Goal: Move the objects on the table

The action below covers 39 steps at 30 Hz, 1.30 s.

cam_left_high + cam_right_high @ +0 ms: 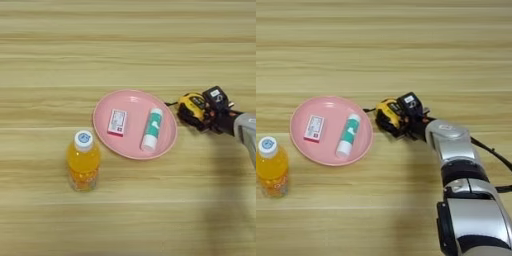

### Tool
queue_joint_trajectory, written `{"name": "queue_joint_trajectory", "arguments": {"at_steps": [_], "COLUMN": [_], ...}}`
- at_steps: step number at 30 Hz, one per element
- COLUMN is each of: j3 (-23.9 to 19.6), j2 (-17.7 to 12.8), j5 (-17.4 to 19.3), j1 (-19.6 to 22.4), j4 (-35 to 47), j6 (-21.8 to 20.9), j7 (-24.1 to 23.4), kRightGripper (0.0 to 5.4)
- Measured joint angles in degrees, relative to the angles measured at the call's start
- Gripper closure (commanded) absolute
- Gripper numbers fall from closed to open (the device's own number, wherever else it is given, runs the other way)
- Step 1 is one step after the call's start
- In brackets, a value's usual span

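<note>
Wooden table (125,40) fills the view, planks running left-right. Silver right arm (461,175) comes in from bottom right, reaching up-left. Pink plate (167,137) sits mid-table; on it a white tube w/ green label (152,129) lying lengthwise at the right side, and a small white-pink card (117,122) at the left side, apart from the tube. Orange drink bottle (83,161) w/ white cap stands upright below-left of plate, near its rim. Gripper (401,119) at the yellow-black tape measure (192,108), just right of plate, fingers closed around it.
</note>
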State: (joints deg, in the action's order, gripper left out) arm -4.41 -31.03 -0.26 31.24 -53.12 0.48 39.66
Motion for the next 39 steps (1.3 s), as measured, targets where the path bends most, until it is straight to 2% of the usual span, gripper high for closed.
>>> {"name": "queue_joint_trajectory", "arguments": {"at_steps": [13,21,29,34,39], "j3": [-0.7,-0.8,0.0,1.0,2.5], "j2": [-0.1,-0.1,-0.6,-1.5,-1.9], "j5": [1.4,3.9,9.7,11.4,12.1], "j1": [0.1,-4.6,-11.1,-14.0,-16.5], "j4": [15.6,30.2,48.1,55.5,59.1], "j6": [1.5,5.2,5.9,7.9,9.1], "j7": [1.6,6.0,15.7,18.8,21.1], "kRightGripper": [1.32,1.32,1.32,1.32,1.32]}}
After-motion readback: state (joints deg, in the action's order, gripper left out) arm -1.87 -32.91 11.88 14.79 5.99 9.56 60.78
